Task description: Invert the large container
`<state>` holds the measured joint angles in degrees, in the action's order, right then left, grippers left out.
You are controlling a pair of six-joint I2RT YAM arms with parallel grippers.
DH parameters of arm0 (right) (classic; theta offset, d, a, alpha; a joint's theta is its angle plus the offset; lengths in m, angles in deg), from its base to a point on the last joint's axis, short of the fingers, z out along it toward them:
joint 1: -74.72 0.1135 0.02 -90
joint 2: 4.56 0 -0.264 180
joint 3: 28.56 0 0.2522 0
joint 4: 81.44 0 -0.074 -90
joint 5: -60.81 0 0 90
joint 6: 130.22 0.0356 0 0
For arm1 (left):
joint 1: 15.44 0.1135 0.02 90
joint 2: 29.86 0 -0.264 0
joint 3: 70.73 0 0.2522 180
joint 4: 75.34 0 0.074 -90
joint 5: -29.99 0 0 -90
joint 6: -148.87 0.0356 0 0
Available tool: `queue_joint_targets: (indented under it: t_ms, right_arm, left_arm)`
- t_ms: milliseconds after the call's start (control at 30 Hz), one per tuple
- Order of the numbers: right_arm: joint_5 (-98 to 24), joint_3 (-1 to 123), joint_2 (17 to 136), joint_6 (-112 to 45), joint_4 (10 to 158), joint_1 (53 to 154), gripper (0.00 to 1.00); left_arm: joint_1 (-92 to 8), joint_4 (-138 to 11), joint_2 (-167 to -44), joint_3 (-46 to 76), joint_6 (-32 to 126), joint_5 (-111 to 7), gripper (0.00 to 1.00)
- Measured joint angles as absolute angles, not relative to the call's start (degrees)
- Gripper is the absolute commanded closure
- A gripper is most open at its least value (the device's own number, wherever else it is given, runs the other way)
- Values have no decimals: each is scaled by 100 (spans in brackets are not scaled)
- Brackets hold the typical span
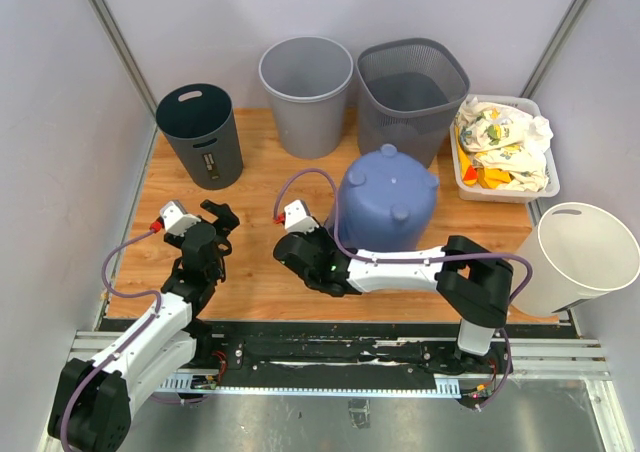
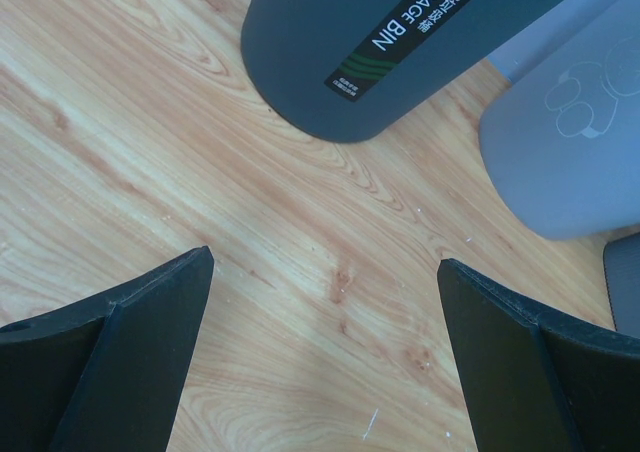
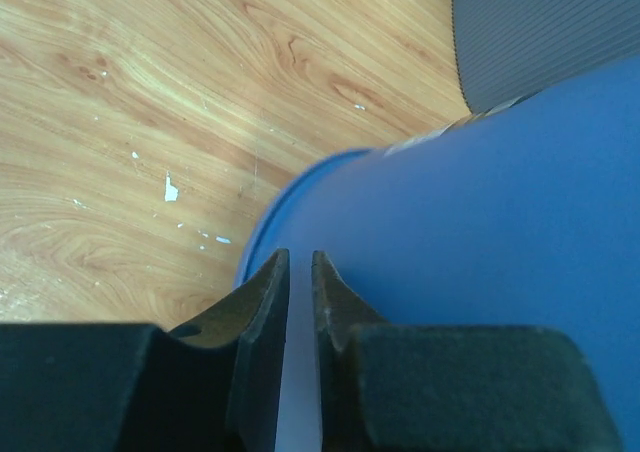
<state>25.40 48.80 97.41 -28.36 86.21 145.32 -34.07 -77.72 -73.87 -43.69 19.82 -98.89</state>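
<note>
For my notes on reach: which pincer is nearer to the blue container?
Right. The right pincer sits at the rim of the blue container; the left pincer is open, well apart on its left.

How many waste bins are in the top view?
5: dark garbage bin back left, grey bin back centre, mesh bin beside it, blue bin upside down mid-table, white bin tilted at right edge. None seems hidden.

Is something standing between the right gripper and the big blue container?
Nothing visible does. The right gripper sits directly against the lower rim of the blue container, with its fingers nearly together.
</note>
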Motion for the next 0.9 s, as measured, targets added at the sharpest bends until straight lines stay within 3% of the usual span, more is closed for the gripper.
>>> queue_joint_targets:
  t_ms: [67,167,433,667,900]
  right_arm:
    - [2501,4832,9721,-2834,8634,14517,77]
    - [2376,4692,9612,-2849,8641,14517,62]
    - [2120,4508,8972,-2827,8554,14532,42]
    - [1747,4084,8058,-2843,8510,14546,33]
    - [1589,3505,7468,-2980,8584,14550,31]
  left_arm:
    - [-3407,-7772,-7387,-4369,1982,-9889,0]
    - [-3407,-7772,-7387,-4369,1982,-9889,0]
    - [-3407,-7759,-7450,-4347,1989,-9875,0]
    - [-3407,-7722,-7529,-4227,2048,-9784,0]
    - [-3407,-7114,-7520,-3729,2015,-9790,0]
